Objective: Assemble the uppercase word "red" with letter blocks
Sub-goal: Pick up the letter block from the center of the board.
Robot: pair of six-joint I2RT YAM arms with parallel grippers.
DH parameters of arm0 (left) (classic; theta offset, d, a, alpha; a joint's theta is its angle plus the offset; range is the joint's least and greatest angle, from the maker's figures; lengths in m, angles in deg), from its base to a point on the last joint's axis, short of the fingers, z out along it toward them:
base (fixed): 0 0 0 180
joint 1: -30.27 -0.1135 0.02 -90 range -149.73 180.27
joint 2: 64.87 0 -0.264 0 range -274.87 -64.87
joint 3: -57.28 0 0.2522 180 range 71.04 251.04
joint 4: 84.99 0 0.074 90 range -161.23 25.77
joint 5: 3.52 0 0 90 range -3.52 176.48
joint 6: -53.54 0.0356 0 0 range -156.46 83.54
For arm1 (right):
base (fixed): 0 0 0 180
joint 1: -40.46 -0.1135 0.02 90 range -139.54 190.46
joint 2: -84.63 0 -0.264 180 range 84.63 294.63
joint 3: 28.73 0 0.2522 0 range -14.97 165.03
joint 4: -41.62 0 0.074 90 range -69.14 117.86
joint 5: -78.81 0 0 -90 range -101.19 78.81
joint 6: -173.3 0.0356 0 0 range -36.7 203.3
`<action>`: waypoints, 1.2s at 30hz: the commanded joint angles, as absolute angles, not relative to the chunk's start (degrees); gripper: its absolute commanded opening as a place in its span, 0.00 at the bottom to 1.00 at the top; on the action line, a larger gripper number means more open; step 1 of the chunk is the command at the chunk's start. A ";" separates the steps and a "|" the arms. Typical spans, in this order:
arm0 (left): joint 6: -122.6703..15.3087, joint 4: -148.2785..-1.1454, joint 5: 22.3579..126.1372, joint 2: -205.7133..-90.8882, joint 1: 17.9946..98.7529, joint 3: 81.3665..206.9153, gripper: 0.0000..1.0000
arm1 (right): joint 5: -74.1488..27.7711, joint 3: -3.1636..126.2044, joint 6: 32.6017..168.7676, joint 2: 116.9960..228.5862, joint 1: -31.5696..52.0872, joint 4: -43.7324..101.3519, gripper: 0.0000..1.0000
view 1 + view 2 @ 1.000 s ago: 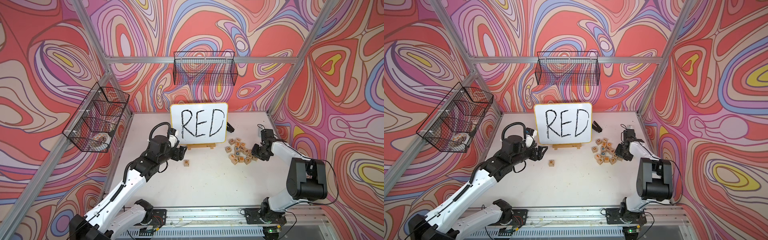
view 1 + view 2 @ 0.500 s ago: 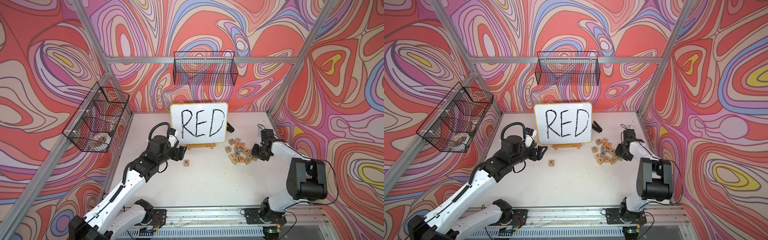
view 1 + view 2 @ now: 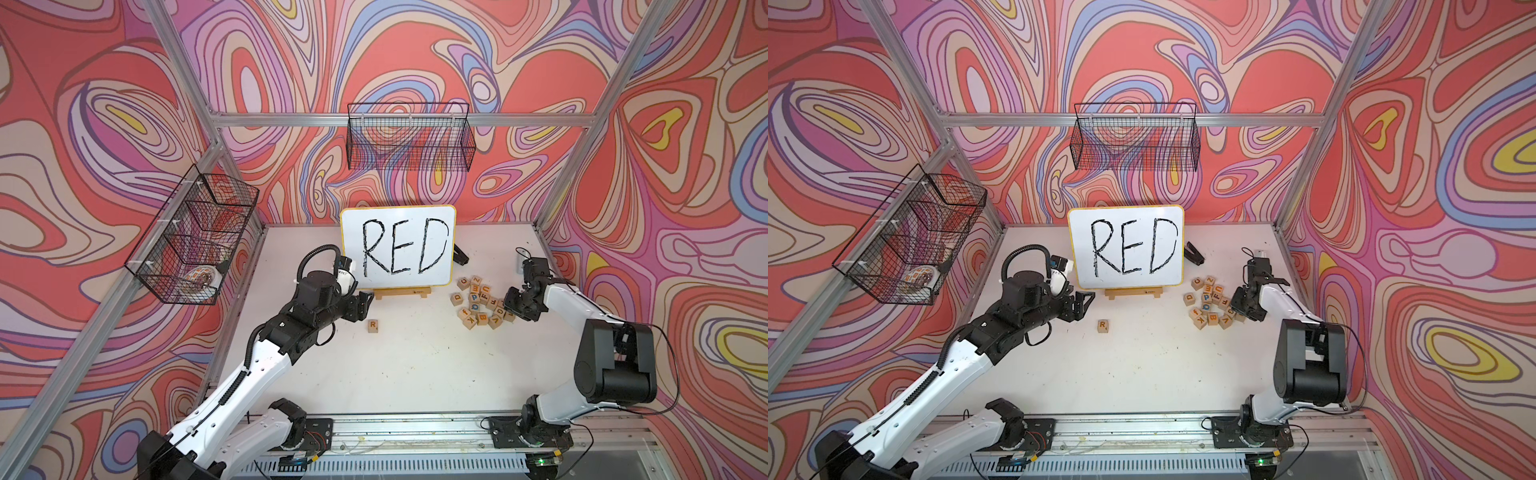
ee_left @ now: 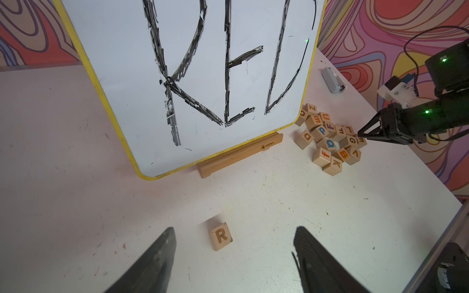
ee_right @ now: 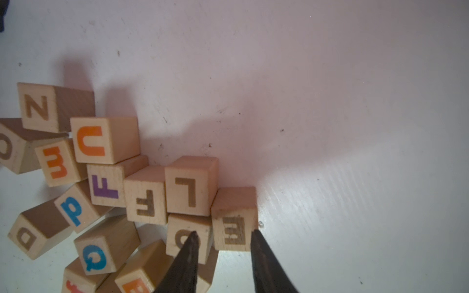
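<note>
Across the scuffed white tabletop point(image 3: 415, 365), in both top views, one R block point(image 3: 373, 325) lies alone before one whiteboard point(image 3: 397, 247). Some sixteen letter blocks point(image 3: 482, 303) are heaped by the right arm point(image 3: 582, 307). Two wire baskets point(image 3: 409, 137) hang on swirl-patterned walls point(image 3: 124, 124).

Left wrist: the left gripper point(image 4: 234, 228) is spread wide, and the R block shows between its fingers, untouched.

Right wrist: the right gripper point(image 5: 223, 233) is open over the pile's edge, by the E block point(image 5: 234, 220).
</note>
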State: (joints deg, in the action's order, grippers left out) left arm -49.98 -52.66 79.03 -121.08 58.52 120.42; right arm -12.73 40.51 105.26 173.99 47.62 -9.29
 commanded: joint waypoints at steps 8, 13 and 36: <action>-49.38 -52.64 79.66 -120.15 58.84 120.03 0.76 | -12.11 38.79 104.90 173.58 47.93 -9.76 0.37; -49.32 -52.61 79.71 -120.07 58.91 120.08 0.76 | -11.90 38.90 105.09 174.53 47.93 -9.59 0.37; -49.21 -52.42 79.85 -119.77 58.89 120.06 0.76 | -11.45 38.78 105.21 175.64 48.80 -8.66 0.37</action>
State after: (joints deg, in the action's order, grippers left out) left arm -49.96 -52.66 79.06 -120.77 58.52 120.40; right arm -12.03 38.92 105.26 174.56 48.43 -8.89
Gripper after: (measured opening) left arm 0.764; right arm 0.369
